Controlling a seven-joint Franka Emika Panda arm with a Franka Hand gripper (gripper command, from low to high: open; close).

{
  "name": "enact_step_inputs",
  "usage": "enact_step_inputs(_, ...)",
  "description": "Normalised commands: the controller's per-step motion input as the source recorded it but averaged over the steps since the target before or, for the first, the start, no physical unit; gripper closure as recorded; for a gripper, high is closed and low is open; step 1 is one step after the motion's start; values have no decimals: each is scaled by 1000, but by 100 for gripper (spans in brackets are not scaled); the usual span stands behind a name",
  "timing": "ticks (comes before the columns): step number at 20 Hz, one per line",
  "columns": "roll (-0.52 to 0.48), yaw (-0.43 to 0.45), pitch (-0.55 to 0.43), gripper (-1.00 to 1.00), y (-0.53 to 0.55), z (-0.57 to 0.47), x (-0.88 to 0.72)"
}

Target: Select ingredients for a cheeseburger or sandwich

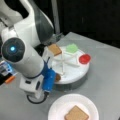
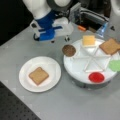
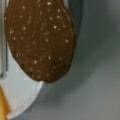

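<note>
The patty (image 2: pixel 68 50) is a dark brown round disc flecked with pale specks; in the wrist view (image 3: pixel 40 40) it fills most of the picture, its lower edge jutting past the white rim of the sectioned tray (image 3: pixel 22 100). In a front view it sits at the tray's (image 2: pixel 75 72) left rim, just below the arm's blue-and-white wrist. 1 brown toast square (image 2: pixel 38 75), grainy on top, lies flat on the white paper plate (image 2: pixel 25 82), well apart from the tray; the plate (image 1: pixel 57 107) and toast (image 1: pixel 76 114) also show in a front view, the toast cut off at the bottom edge.

On the tray lie the yellow cheese square (image 2: pixel 88 40), a 2nd toast square (image 2: pixel 109 46), a green leaf (image 2: pixel 115 65) cut off at the right edge, and a glossy red disc (image 2: pixel 96 77). Thin white ribs divide the tray into wedges.

The gripper itself is hidden behind the arm's wrist in one front view, with just its dark fingertips showing below the wrist in the other, and its fingers do not show in the wrist view, so whether it is open or holds the patty cannot be told.
</note>
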Motion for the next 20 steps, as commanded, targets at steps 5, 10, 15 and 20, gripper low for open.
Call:
enact_step_inputs(5,466,70,255,-100,-290,-48,414)
enact_step_inputs(10,409,102,240,-100,-334,-19,394)
enact_step_inputs(15,410,169,230,-100,-281,-69,342)
enact_step_inputs(20,462,159,232,-100,-209,-124,279)
